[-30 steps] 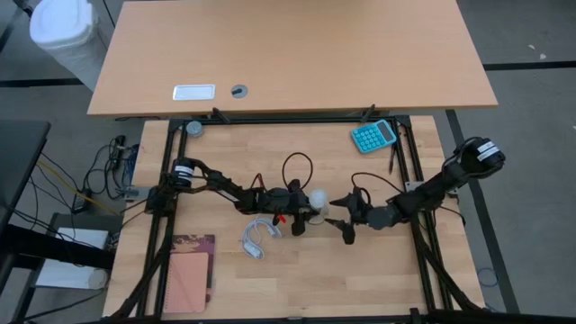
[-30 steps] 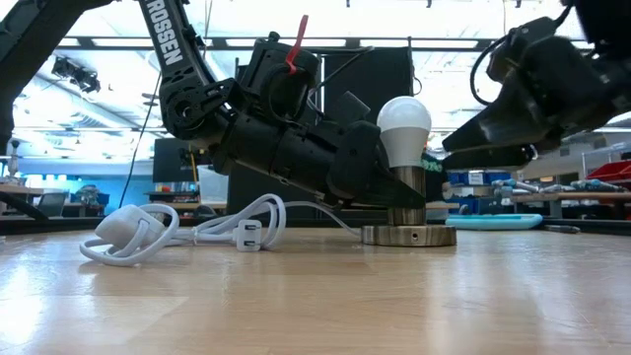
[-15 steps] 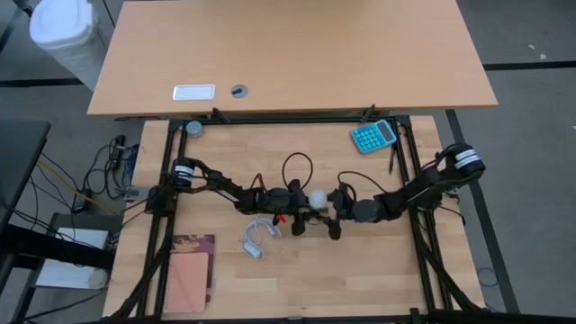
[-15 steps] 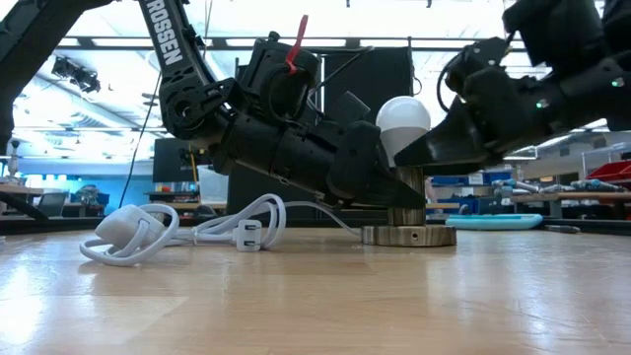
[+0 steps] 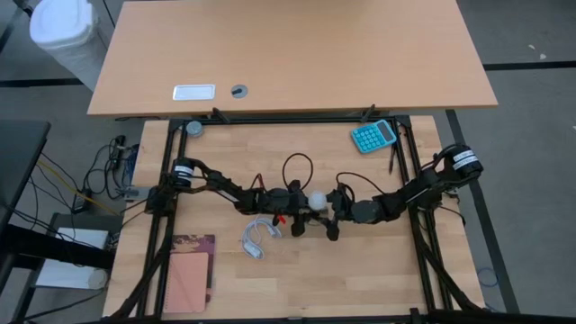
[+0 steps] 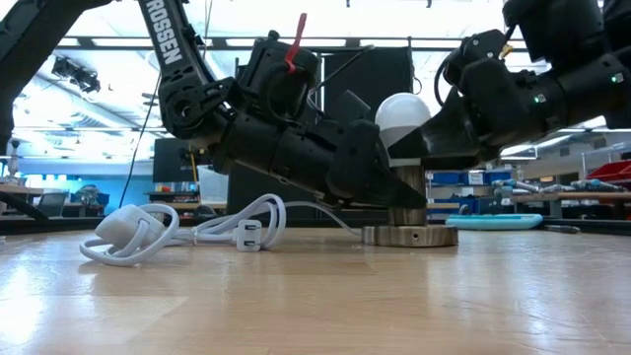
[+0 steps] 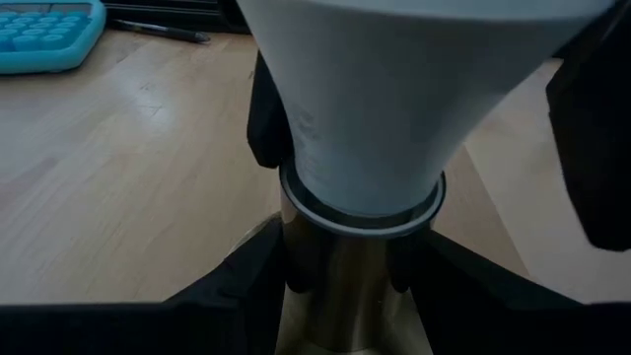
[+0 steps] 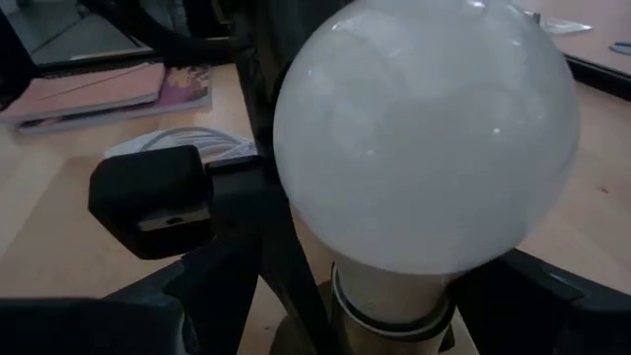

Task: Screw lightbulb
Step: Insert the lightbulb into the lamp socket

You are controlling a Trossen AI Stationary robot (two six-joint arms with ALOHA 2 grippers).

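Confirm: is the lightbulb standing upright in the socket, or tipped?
Upright. In the low view the lightbulb stands globe-up, its base straight down in the metal socket. How far it is threaded in cannot be told.

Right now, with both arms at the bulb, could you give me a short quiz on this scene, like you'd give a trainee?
1. True or false: the round white lightbulb lies flat on the wooden table.
2. The right tool straddles: A) a mug, B) the bulb's globe, C) a spoon.
3. What does the left tool clamp?
Key: 1 false, it stands upright; 2 B; 3 the dull metal socket under the bulb.
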